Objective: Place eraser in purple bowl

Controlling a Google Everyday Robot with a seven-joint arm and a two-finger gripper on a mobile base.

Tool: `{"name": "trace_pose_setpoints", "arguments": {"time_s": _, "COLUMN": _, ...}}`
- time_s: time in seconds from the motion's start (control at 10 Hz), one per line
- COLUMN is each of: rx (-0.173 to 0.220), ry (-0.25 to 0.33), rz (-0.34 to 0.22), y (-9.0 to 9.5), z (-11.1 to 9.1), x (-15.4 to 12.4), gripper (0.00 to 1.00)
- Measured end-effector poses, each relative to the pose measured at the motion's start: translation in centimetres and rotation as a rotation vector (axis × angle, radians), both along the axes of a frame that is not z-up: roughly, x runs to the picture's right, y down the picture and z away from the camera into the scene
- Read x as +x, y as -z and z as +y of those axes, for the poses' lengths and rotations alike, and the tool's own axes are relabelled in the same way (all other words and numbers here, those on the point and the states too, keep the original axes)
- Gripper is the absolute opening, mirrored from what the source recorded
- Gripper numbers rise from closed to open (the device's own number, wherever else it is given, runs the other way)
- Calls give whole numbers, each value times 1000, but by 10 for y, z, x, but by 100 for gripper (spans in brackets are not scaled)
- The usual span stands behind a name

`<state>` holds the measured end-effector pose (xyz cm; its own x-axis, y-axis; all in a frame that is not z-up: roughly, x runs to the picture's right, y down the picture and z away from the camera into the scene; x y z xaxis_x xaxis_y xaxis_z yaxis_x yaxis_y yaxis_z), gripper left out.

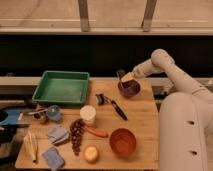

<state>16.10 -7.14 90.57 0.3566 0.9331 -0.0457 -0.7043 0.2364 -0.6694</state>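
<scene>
The purple bowl (129, 89) stands at the far right of the wooden table (140, 117). My gripper (124, 77) hangs just above the bowl's left rim, at the end of the white arm (160, 62) that reaches in from the right. A small dark piece shows at the gripper's tip. I cannot tell whether it is the eraser or part of the gripper. No eraser lies in plain sight on the table.
A green tray (62, 87) sits at the back left. A black-handled utensil (116, 108), a white cup (88, 114), an orange bowl (122, 141), grapes (76, 134), a carrot (98, 132), blue cloths (57, 134) and a banana (31, 145) fill the middle and front.
</scene>
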Motion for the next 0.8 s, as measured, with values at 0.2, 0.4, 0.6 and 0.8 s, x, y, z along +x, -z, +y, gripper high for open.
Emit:
{"name": "trace_pose_setpoints", "arguments": {"time_s": 0.2, "rx": 23, "ry": -18, "rz": 21, "y": 3, "z": -5, "x": 16, "gripper": 79}}
{"name": "trace_pose_setpoints", "arguments": {"time_s": 0.4, "rx": 41, "ry": -30, "rz": 34, "y": 6, "z": -9, "x": 23, "gripper": 80}}
{"name": "trace_pose_setpoints", "arguments": {"time_s": 0.6, "rx": 51, "ry": -45, "rz": 47, "y": 10, "z": -9, "x": 32, "gripper": 80}}
{"name": "trace_pose_setpoints", "arguments": {"time_s": 0.8, "rx": 55, "ry": -56, "rz": 48, "y": 13, "z": -9, "x": 37, "gripper": 80}}
